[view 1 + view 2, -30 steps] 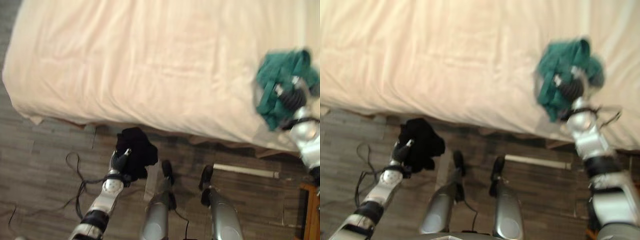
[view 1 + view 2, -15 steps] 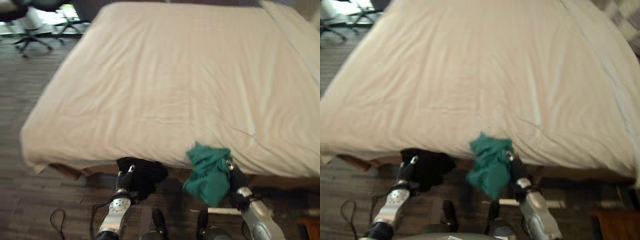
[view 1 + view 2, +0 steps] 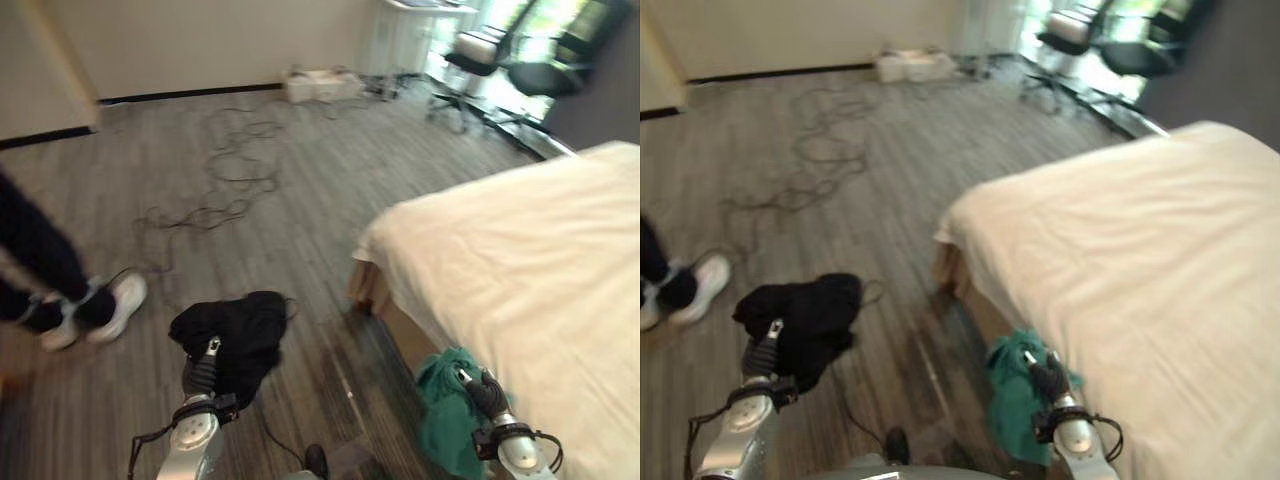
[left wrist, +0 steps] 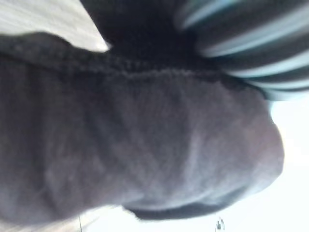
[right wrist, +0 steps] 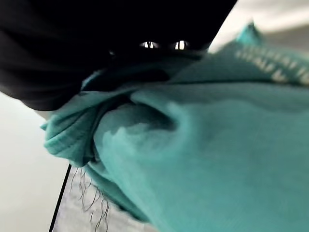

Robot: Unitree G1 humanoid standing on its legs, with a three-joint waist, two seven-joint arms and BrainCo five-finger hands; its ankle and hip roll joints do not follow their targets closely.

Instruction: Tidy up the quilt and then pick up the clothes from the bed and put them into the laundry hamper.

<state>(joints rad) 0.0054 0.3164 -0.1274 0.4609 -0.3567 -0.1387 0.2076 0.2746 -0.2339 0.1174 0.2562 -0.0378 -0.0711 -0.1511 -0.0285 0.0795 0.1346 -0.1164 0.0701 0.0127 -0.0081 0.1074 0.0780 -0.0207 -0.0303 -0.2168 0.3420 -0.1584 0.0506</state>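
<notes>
My left hand (image 3: 203,366) is low over the wooden floor, shut on a black garment (image 3: 236,330) that bunches over its fingers; the same dark cloth (image 4: 145,145) hangs close before the left wrist view. My right hand (image 3: 489,394) is beside the bed's near edge, shut on a teal garment (image 3: 444,412) that hangs down from it. The right wrist view shows the teal cloth (image 5: 217,145) gathered under the hand. The bed (image 3: 540,270) with its smooth cream quilt lies to the right.
A person's dark-trousered legs and white shoes (image 3: 108,306) stand on the floor at the left. Loose cables (image 3: 225,180) trail across the boards. A white box (image 3: 320,84) sits by the far wall, and office chairs (image 3: 480,60) stand at the back right.
The whole picture has swung left, from the bed's top to the floor and the bed's corner. Both hands still hold their garments, and the teal one now hangs beside the bed's edge.
</notes>
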